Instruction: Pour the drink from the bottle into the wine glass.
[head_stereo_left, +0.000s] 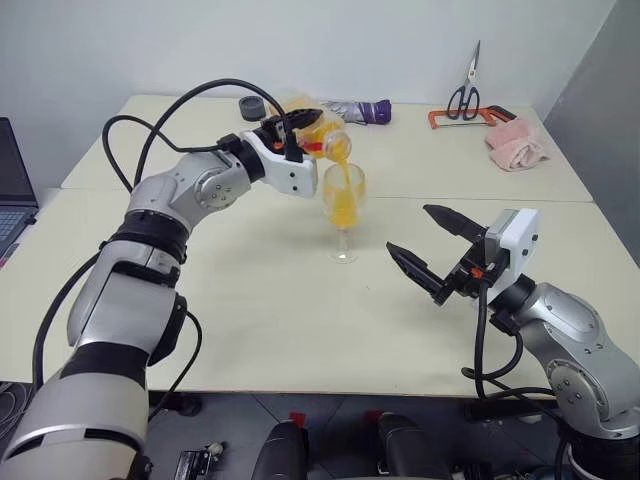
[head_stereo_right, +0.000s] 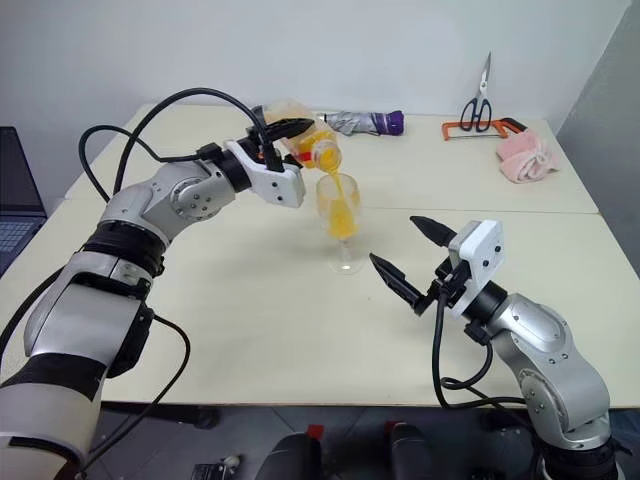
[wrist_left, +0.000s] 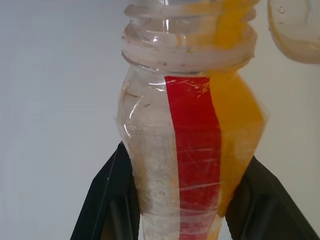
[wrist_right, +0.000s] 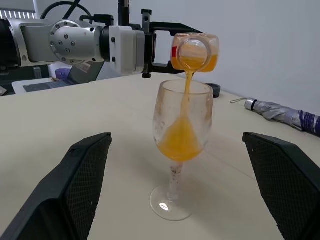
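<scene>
Right wrist view: the pour is under way, with the small clear squarish plastic bottle with a red vertical label strip (wrist_right: 196, 50) tipped mouth-down above the clear colourless stemmed wine glass (wrist_right: 180, 150), and a thin stream of the bright orange-yellow translucent drink (wrist_right: 181, 141) falling from the uncapped mouth into the bowl. The left hand (head_stereo_left: 297, 126) is clamped on the bottle's body, its two black fingers (wrist_left: 107, 195) pressing the sides, and holds it over the rim without touching the glass. The wine glass stands upright on its round foot near the middle of the pale cream bench (head_stereo_left: 250, 300), its bowl filled to roughly the lower third, with orange film on the inner wall above the liquid level. Some drink remains in the bottle, pooled along its lower side toward the neck, as the left wrist view shows. The right hand (head_stereo_left: 432, 252) hangs just above the bench on the right of the glass, its fingers spread wide with nothing between them, aimed toward the glass but apart from it. At the far edge of the bench lie a folded umbrella (head_stereo_left: 355, 110), a pair of scissors (head_stereo_left: 465, 92) and a pink cloth (head_stereo_left: 517, 145), all well apart from the work. As a judgement, the task is past its midpoint: the bottle is grasped, opened and tilted; what remains is to finish emptying the bottle and bring it upright.
</scene>
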